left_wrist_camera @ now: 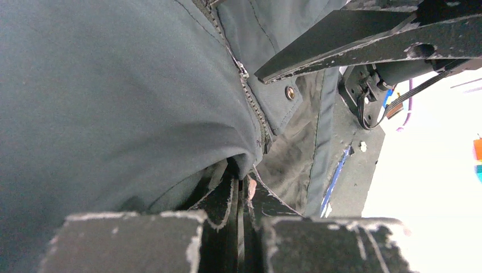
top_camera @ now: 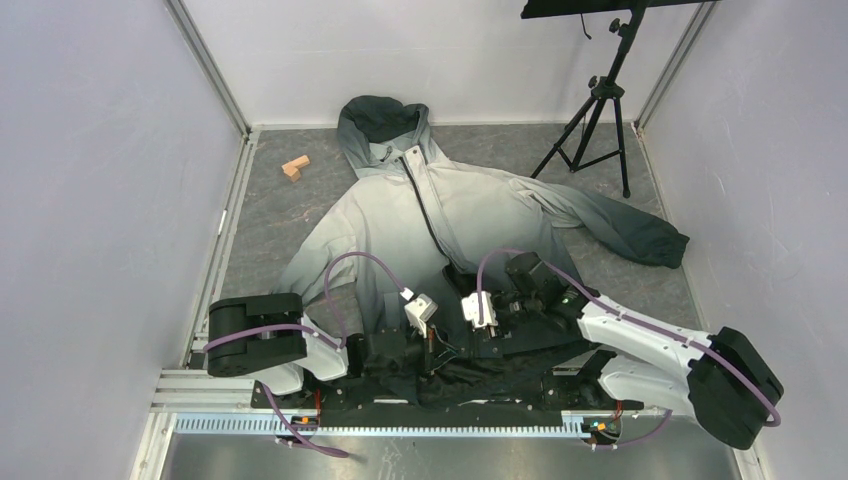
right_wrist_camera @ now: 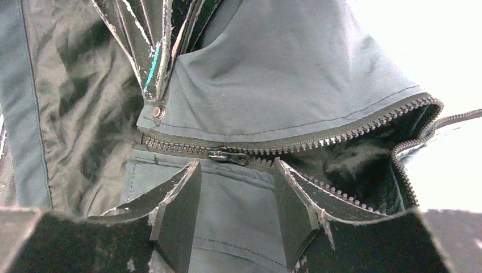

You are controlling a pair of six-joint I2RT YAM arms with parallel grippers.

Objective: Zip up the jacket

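The jacket (top_camera: 470,210) lies flat, hood at the far end, its dark hem under both arms. My left gripper (top_camera: 431,352) is shut on the jacket's hem fabric (left_wrist_camera: 170,114) just below the foot of the zipper (left_wrist_camera: 250,96); its fingertips (left_wrist_camera: 230,190) are pressed together under a fold. My right gripper (top_camera: 458,325) is open, and in the right wrist view (right_wrist_camera: 237,165) its fingers straddle the zipper slider (right_wrist_camera: 227,154) without touching it. The zipper teeth (right_wrist_camera: 364,128) are joined left of the slider and split apart to its right. The left gripper's fingers (right_wrist_camera: 153,51) show beyond.
A small wooden block (top_camera: 295,167) lies at the far left of the table. A black tripod (top_camera: 600,110) stands at the far right. White walls enclose the table on three sides. A metal rail (top_camera: 400,425) runs along the near edge.
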